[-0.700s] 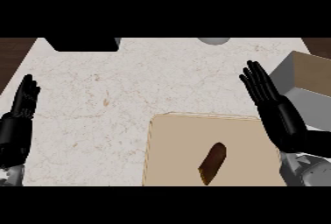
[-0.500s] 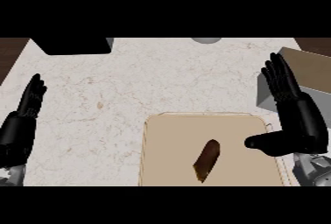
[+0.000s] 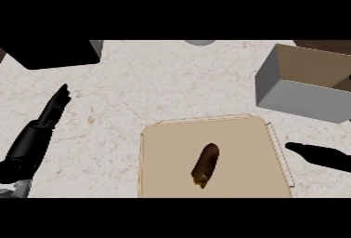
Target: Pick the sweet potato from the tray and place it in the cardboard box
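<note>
No brand, label or writing can be read on any item.

Reference landmark: the tray (image 3: 165, 139), a beige rectangular panel with a low rim, lying on the pale marbled counter (image 3: 158, 79). Its near edge is cut off at the bottom of the view.

Sweet potato (image 3: 205, 165): a dark brown, elongated body lying on the tray surface, slightly left of the tray's centre, long axis tilted with the upper end to the right. Nothing touches it.

Cardboard box (image 3: 302, 95): grey outer walls, brown interior, open top. It stands beyond the tray's far right corner, apart from the tray. Its right side is cut off by the view's edge.

Right hand (image 3: 322, 155): only a dark, tapered portion shows just right of the tray's right rim, pointing toward the tray. Most of the hand lies outside the view; whether its fingers are straight or curled cannot be told. It holds nothing visible.

Left hand (image 3: 51, 111): well left of the tray, fingers straight and together, pointing away from the robot, holding nothing. The forearm runs down to the lower left corner.

Far from the tray, a black block (image 3: 51, 51) sits at the upper left, partly cut off. A grey round object (image 3: 198, 42) at the top edge is too cropped to identify.
</note>
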